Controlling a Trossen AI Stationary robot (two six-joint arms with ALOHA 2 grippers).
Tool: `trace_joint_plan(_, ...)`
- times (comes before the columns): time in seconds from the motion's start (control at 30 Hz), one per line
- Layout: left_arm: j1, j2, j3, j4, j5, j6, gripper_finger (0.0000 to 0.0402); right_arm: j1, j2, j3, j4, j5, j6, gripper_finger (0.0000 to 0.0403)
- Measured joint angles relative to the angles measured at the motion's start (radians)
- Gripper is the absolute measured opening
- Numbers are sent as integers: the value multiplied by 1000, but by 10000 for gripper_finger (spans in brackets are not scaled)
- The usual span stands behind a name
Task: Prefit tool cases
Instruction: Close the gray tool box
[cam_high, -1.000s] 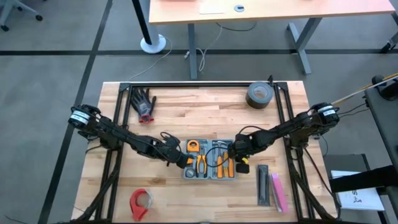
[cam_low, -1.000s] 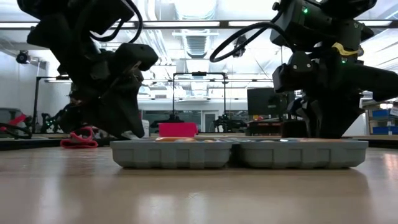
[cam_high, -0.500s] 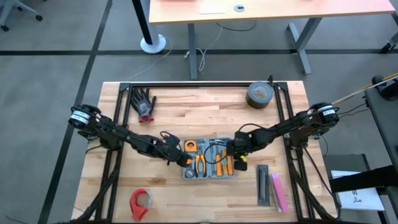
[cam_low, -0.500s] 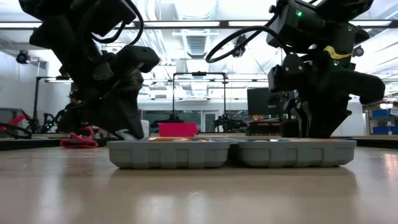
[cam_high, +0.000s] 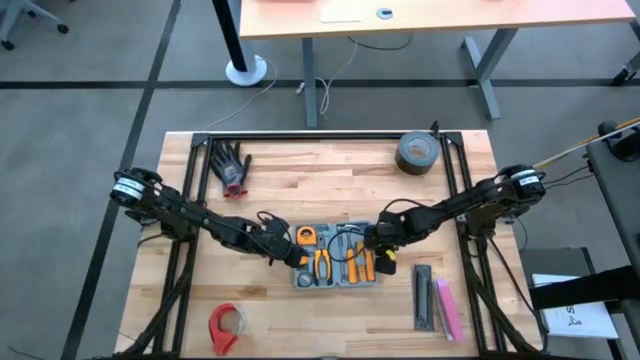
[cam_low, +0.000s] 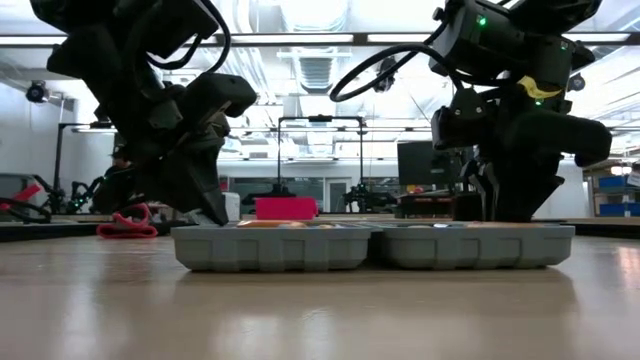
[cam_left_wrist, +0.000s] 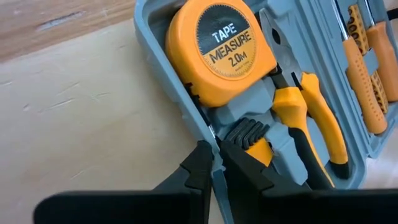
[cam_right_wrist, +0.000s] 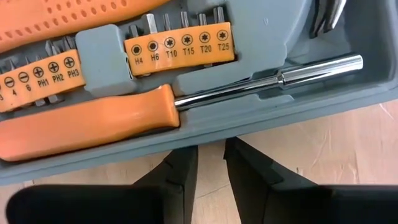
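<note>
One tool case (cam_high: 338, 256) lies open and flat near the middle of the table (cam_high: 330, 170), a little toward its front edge, both blue-grey halves side by side with the moulded grey tray facing up; judging by that, the opening is done and the fitting is well along, since most slots look filled, while closing the case is left. Both arms reach in from the table's side edges. The left gripper (cam_left_wrist: 214, 163) sits at the case's left edge, its fingers pinched nearly together on the thin rim of the case wall, one finger outside and one inside. The right gripper (cam_right_wrist: 211, 163) hovers at the case's right edge, its fingers set narrowly apart with bare table showing in the gap, holding nothing that I can see. Inside, largest first: an orange tape measure (cam_left_wrist: 219, 42) fills the corner slot, orange-handled pliers (cam_left_wrist: 308, 109) lie just beside it, an orange-handled screwdriver (cam_right_wrist: 180, 99) with a chrome shaft rests along the wall by the right gripper, and an orange bit holder (cam_right_wrist: 180, 45) carries a row of marked bits. Whether any slot is empty I cannot tell
</note>
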Motion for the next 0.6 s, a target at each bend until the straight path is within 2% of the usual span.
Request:
trace_joint_plan(0.3, 32, -31, 0, -55, 5, 46, 26, 0, 0, -1, 31, 8, 39, 54)
trace_joint_plan(0.6, 66, -96, 0, -82, 7, 99, 25, 0, 0, 5, 40, -3, 39, 76)
